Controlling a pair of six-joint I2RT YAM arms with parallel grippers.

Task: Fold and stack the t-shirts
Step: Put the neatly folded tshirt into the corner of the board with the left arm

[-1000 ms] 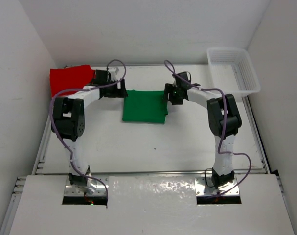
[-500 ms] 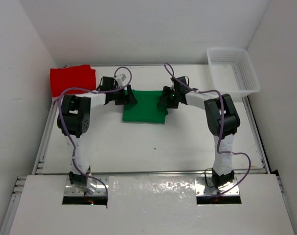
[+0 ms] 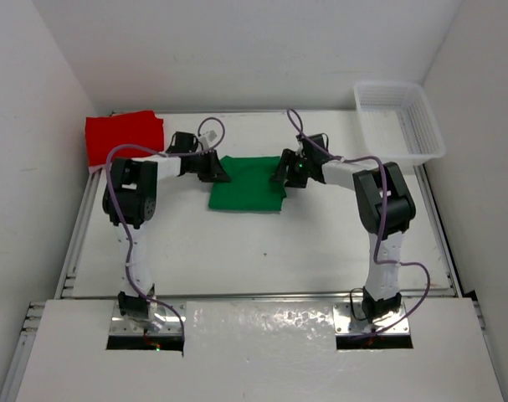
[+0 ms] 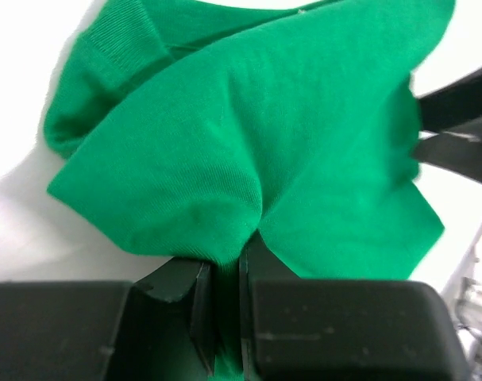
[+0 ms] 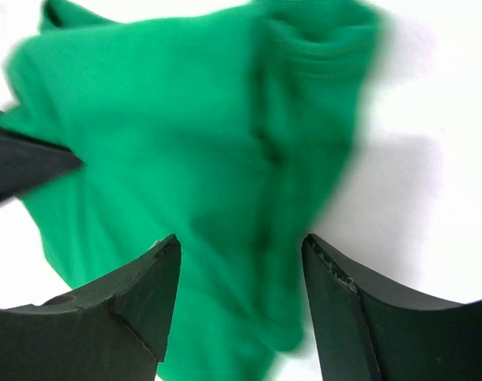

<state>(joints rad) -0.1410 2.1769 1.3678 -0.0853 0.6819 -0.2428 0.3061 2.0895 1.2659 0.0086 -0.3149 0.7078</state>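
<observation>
A folded green t-shirt (image 3: 249, 188) lies at the table's back middle. My left gripper (image 3: 218, 171) is at its left edge, shut on a pinched fold of the green cloth (image 4: 288, 143), which bunches up between the jaws of the left gripper (image 4: 223, 266). My right gripper (image 3: 284, 172) is at the shirt's right edge. In the right wrist view the right gripper (image 5: 241, 250) stands open over the blurred green cloth (image 5: 185, 135), with nothing clamped. A folded red t-shirt (image 3: 124, 138) lies at the back left corner.
A white mesh basket (image 3: 400, 117) stands at the back right corner. The right arm's dark fingers (image 4: 455, 135) show beyond the cloth in the left wrist view. White walls close in the table on three sides.
My left gripper moved right from near the red shirt to the green shirt's left edge and shut on it. The right gripper shifted slightly at the right edge and stayed open.
</observation>
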